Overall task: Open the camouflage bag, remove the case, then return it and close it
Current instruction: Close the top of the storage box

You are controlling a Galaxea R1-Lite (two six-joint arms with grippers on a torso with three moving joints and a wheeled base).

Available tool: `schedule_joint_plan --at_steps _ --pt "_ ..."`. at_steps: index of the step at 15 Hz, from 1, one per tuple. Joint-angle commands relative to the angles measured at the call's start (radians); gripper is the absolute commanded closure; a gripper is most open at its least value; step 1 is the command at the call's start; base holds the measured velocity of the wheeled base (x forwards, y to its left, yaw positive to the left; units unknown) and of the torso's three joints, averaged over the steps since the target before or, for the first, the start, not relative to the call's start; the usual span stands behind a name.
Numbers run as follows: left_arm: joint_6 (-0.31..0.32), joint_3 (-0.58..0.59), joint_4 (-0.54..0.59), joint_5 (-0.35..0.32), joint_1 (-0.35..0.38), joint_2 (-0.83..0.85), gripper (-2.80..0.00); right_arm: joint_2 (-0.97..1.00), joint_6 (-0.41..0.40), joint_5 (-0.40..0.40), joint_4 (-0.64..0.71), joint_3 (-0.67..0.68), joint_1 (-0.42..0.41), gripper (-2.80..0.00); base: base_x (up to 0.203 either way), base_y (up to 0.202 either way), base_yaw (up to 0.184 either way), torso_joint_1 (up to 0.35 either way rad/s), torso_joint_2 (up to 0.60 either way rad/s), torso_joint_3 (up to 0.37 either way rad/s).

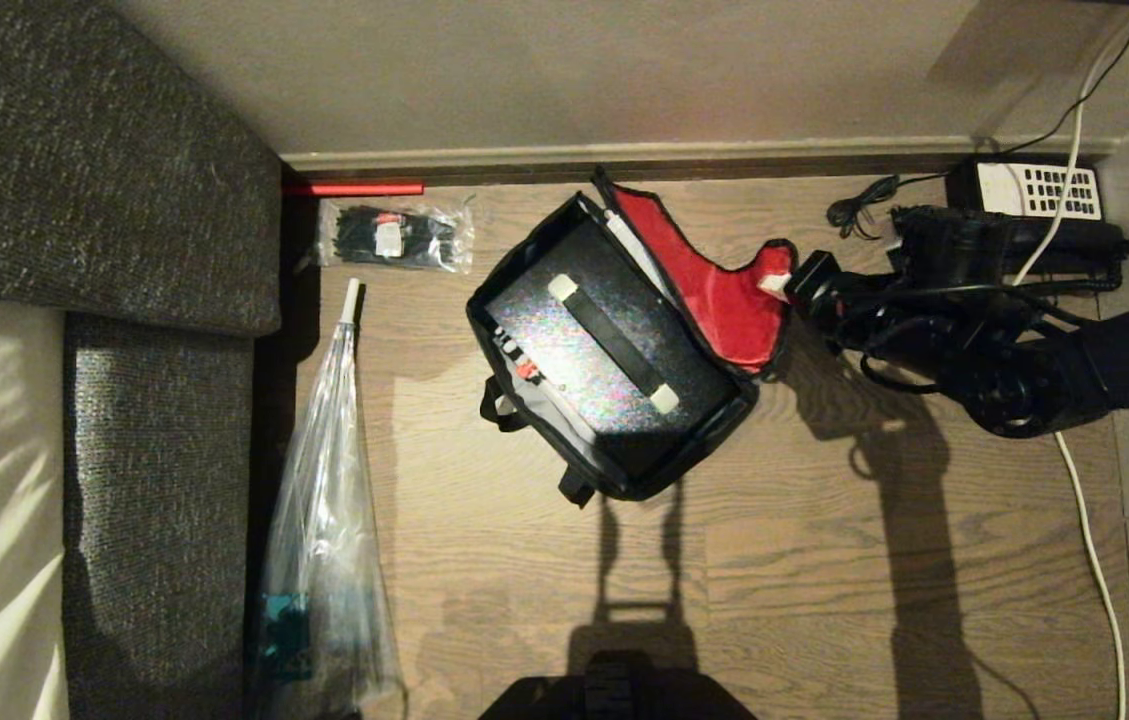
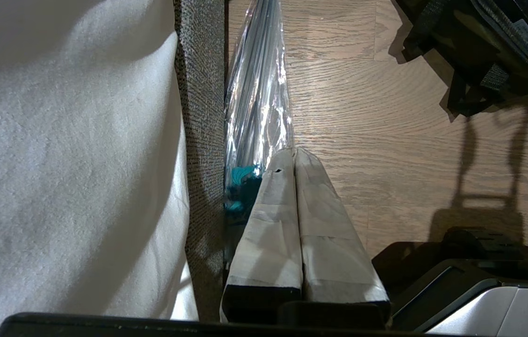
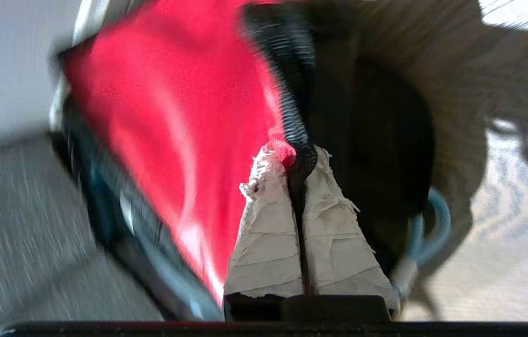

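Head view showing right tool (image 1: 782, 281) clamping red-lined lid edge of camouflage bag (image 1: 614, 350) on floor (image 1: 804, 560), case (image 1: 599, 345) lying inside: keeping pinch firm, swinging lid over case evenly, avoiding snagging zipper; left tool (image 2: 294, 154) parked, pressed together, holding nothing.

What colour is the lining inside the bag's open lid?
Red. The lid lining of the camouflage bag shows best in the right wrist view.
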Motion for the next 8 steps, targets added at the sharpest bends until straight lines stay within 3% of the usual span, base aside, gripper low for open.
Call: schedule_joint_plan --at_steps 1,3,6,8 --pt "0.001 0.0 0.0 0.0 0.0 0.0 0.0 -0.064 -0.057 0.08 -0.014 0.076 0.005 0.0 0.0 0.0 0.0 0.0 0.0 0.0" --pt "0.001 0.0 0.0 0.0 0.0 -0.001 0.0 -0.103 -0.095 0.123 -0.054 0.116 0.023 0.0 0.0 0.0 0.0 0.0 0.0 0.0" --pt "0.0 0.0 0.0 0.0 0.0 0.0 0.0 -0.139 -0.117 0.126 -0.076 0.167 0.06 0.0 0.0 0.0 0.0 0.0 0.0 0.0" --pt "0.0 0.0 0.0 0.001 0.0 0.0 0.0 -0.146 -0.174 0.124 -0.131 0.198 0.095 0.0 0.0 0.0 0.0 0.0 0.0 0.0"
